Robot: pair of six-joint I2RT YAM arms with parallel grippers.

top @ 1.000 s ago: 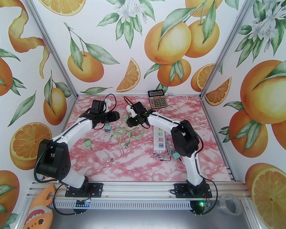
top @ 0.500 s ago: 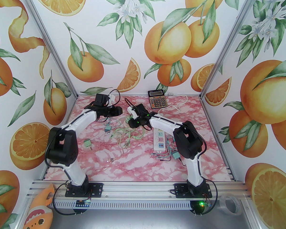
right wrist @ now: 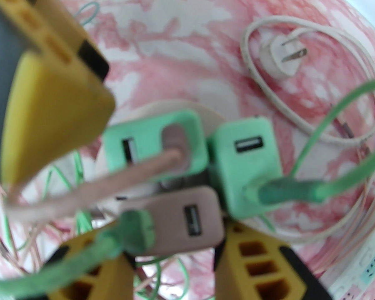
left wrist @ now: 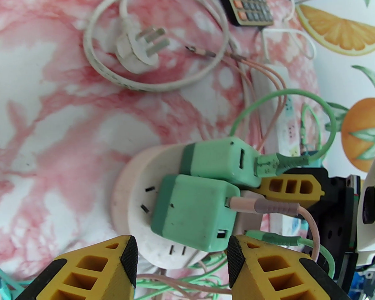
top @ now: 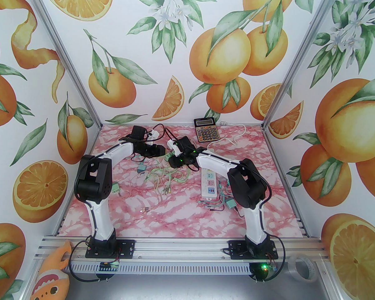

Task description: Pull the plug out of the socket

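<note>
Swings left gripper (left wrist: 181, 248) in over green plug (left wrist: 193, 211), jaws apart; clamps right gripper (right wrist: 173, 239) on pink plug (right wrist: 175, 217) at socket (left wrist: 134, 205); readies the pull.

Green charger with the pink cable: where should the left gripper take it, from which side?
Likely the green charger's broad sides, entering from its free end by the empty port, nearest the left gripper. The second green charger sits tight against its cable end, and the pink cable exits the outer face.

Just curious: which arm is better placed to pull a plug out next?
Right, likely: the right tool holds the pink plug at the socket; the left tool is open beside a green plug.
</note>
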